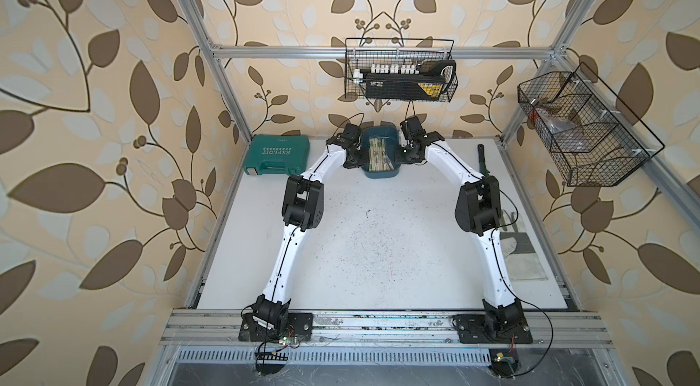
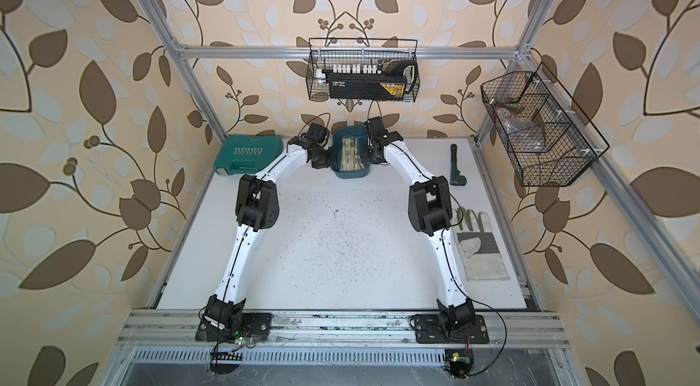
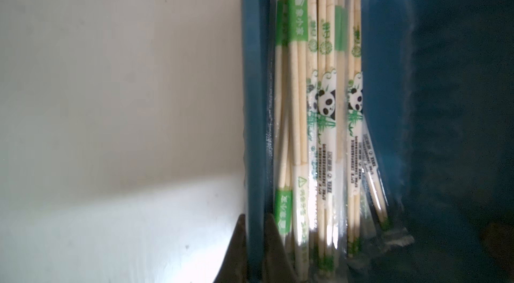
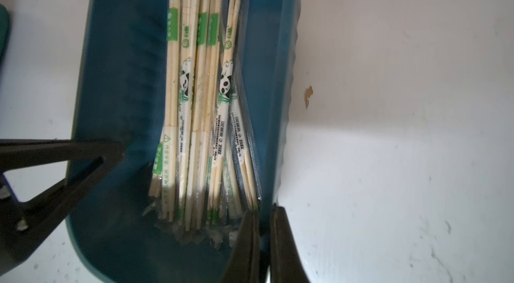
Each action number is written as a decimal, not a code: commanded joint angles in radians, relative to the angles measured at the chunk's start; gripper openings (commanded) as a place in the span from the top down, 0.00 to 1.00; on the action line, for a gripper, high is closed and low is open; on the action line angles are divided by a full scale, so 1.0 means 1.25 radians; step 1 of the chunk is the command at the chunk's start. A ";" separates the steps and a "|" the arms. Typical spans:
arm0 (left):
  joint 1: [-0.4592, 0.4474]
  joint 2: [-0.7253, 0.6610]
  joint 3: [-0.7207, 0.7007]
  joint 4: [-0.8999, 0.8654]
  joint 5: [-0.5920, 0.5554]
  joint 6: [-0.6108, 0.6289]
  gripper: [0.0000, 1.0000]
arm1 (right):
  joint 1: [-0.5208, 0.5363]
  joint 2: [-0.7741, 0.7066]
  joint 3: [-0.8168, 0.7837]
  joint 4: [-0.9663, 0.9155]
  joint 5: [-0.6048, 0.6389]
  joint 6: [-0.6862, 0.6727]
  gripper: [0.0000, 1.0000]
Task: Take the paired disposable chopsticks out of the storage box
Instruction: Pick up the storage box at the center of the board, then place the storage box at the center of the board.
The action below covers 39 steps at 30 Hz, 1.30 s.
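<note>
Reading "EXPLOIT": case [image 1: 279,154] nr storage box [image 1: 380,175]

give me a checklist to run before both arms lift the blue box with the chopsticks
1. Left gripper shut on one long wall of the storage box: ok
2. Right gripper shut on the opposite wall: ok
3. Paired disposable chopsticks all lying inside the box: ok
4. Open table in front of the box for tipping out: ok
5. Grips firm enough to carry the box: cannot tell
6. Headroom under the wire basket: cannot tell
</note>
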 commanded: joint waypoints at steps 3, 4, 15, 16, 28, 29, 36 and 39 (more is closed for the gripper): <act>-0.048 -0.212 -0.095 -0.020 -0.033 0.009 1.00 | 0.029 -0.169 -0.154 -0.011 -0.030 0.007 1.00; -0.053 -0.239 -0.123 -0.017 -0.041 0.006 1.00 | 0.032 -0.193 -0.184 -0.008 -0.036 0.013 1.00; -0.145 -0.531 -0.529 0.035 -0.156 -0.061 1.00 | 0.147 -0.527 -0.610 0.049 0.047 0.063 1.00; -0.156 -0.558 -0.565 0.049 -0.169 -0.067 1.00 | 0.162 -0.555 -0.646 0.055 0.054 0.069 1.00; -0.320 -0.766 -0.902 0.115 -0.282 -0.224 1.00 | 0.342 -0.811 -0.980 0.078 0.137 0.194 1.00; -0.332 -0.767 -0.912 0.115 -0.301 -0.230 1.00 | 0.345 -0.820 -1.001 0.090 0.134 0.203 1.00; -0.350 -0.735 -0.937 0.133 -0.332 -0.259 1.00 | 0.346 -0.795 -1.037 0.140 0.132 0.204 1.00; -0.353 -0.723 -0.945 0.123 -0.346 -0.272 1.00 | 0.345 -0.780 -1.038 0.152 0.128 0.203 1.00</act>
